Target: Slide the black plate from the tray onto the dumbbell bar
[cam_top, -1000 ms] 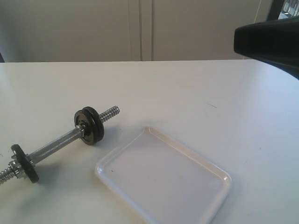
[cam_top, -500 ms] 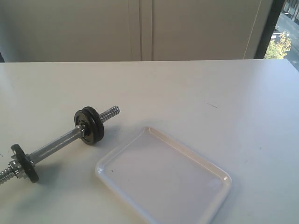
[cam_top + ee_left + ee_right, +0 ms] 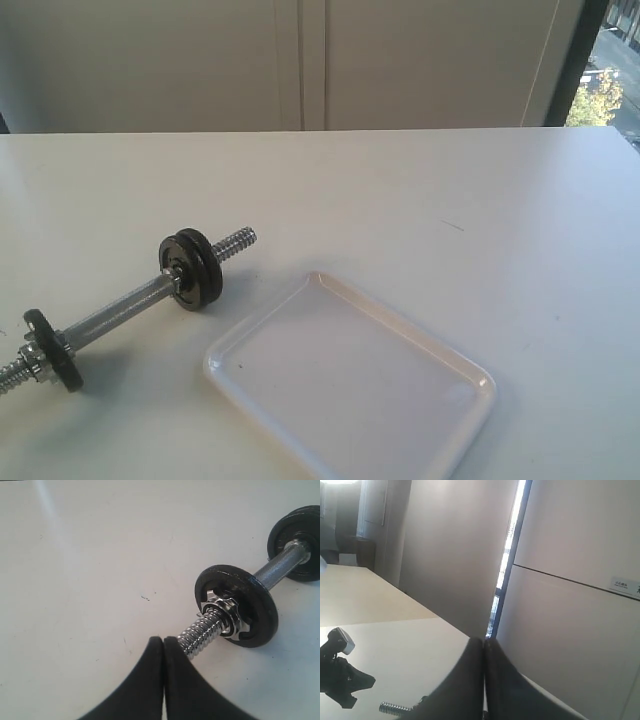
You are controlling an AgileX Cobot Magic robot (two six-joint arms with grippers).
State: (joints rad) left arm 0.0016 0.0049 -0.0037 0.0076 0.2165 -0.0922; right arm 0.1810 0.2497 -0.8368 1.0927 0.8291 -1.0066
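The dumbbell bar lies on the white table left of the tray, which holds nothing. Two black discs sit pressed together at the bar's far end. The outer one, toward the bare threaded tip, looks like the black plate. A single disc with a chrome star nut sits at the near end. In the left wrist view my left gripper is shut and empty, its tips just beside the near threaded end. My right gripper is shut, empty, raised and pointing at a wall. Neither gripper shows in the exterior view.
The white table stretches back to a pale wall with a window strip at the right. In the right wrist view my left gripper is above the table by a threaded end of the bar.
A black part of the right arm at the upper right of the exterior view a second ago has left the frame. The bar, discs and tray have not moved.
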